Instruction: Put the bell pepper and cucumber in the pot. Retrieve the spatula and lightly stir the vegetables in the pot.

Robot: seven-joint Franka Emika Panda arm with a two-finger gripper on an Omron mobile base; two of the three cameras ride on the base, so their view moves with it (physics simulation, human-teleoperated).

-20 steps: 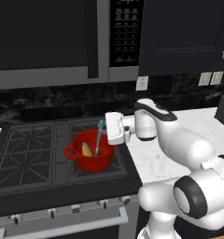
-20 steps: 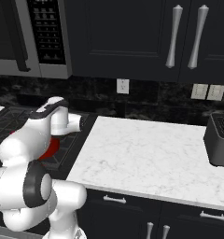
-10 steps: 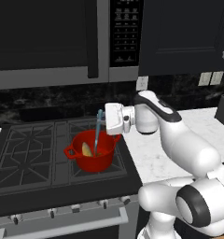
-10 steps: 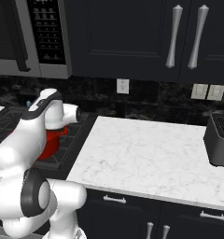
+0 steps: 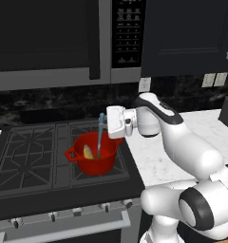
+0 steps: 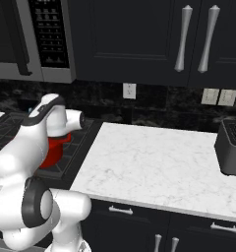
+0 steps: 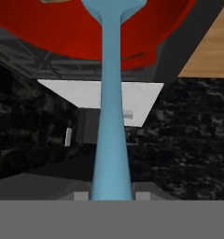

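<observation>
We found no readable text anywhere. The microwave panel (image 5: pixel 128 33) at the top centre of the left base view, also at the upper left of the right base view, carried rows of tiny marks too small to read.

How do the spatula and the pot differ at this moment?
The spatula is slender and light blue; the pot is round, wide and glossy red. The spatula stands nearly upright, held by the gripper, while the pot sits on the stove. Shared: the spatula's lower end is inside the pot, beside the bell pepper.
</observation>
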